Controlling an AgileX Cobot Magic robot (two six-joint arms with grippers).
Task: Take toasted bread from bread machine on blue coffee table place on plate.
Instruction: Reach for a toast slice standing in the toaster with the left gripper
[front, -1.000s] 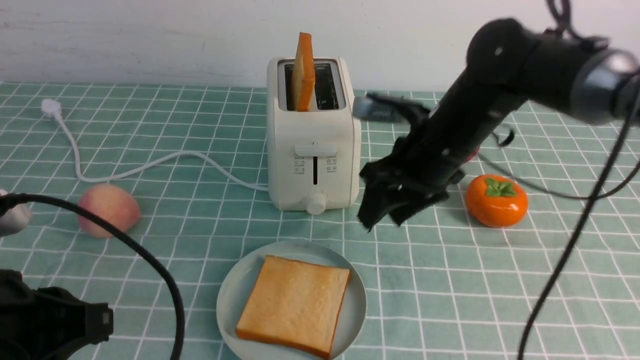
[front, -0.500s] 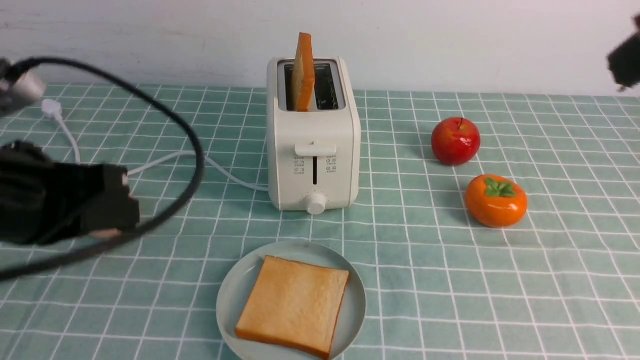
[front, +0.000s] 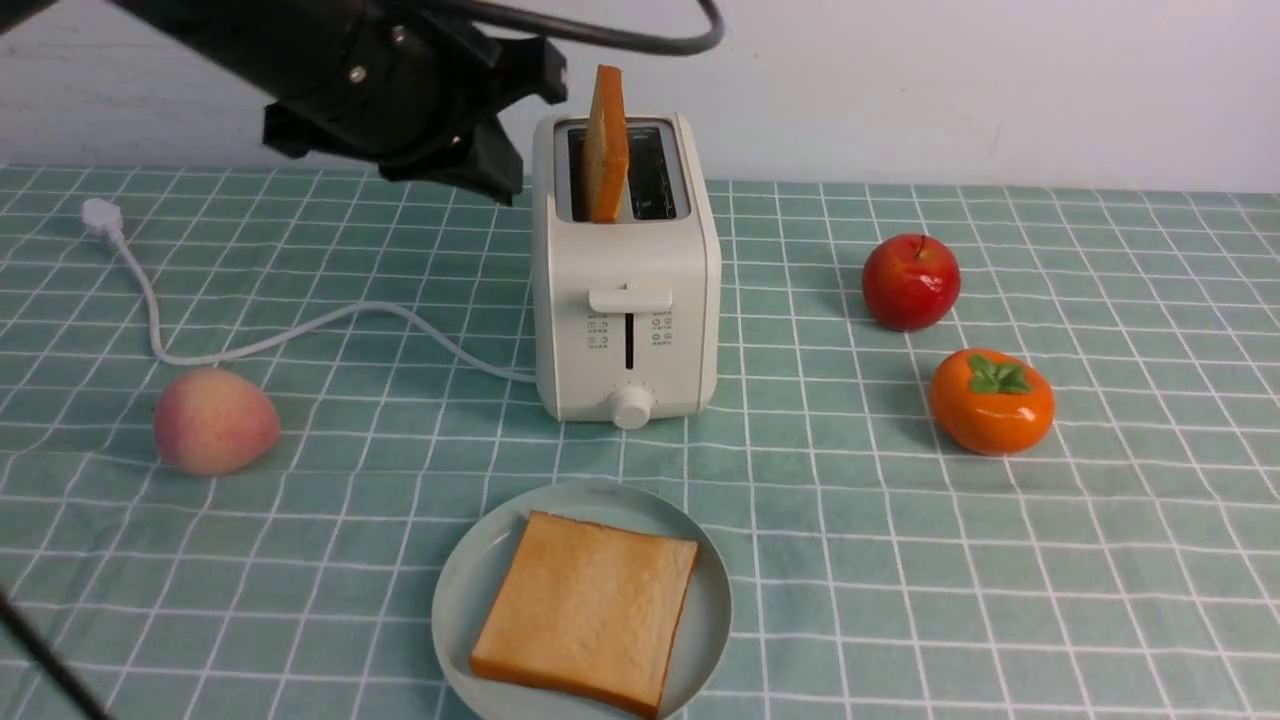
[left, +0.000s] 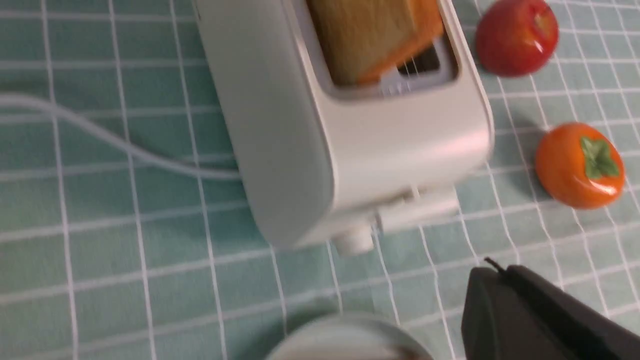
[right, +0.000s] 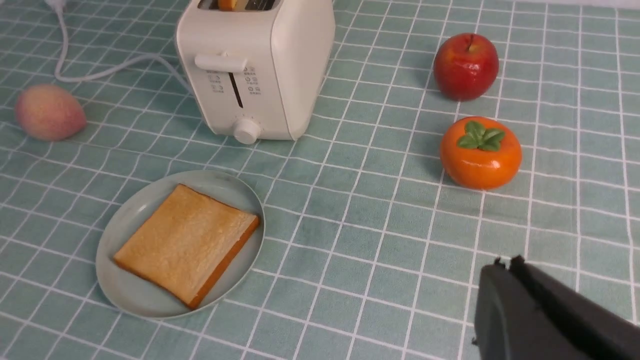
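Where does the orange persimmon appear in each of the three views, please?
Front view: the persimmon sits to the right of the bread machine, just nearer the camera than the red apple.
Left wrist view: the persimmon lies beside the red apple, off one side of the bread machine.
Right wrist view: the persimmon lies next to the red apple, apart from the bread machine.
Shared landmark: the red apple, its neighbour in every view.

Wall ahead of me: a plain off-white wall (front: 1000, 80), faintly mottled, spanning the full width.
Furniture before me: the blue coffee table (front: 1100, 620), covered in pale teal cloth with a white grid of squares.
Where they meet: the cloth's far edge runs straight along the wall's foot.
Light I see by: soft, even, casting faint shadows on the cloth.
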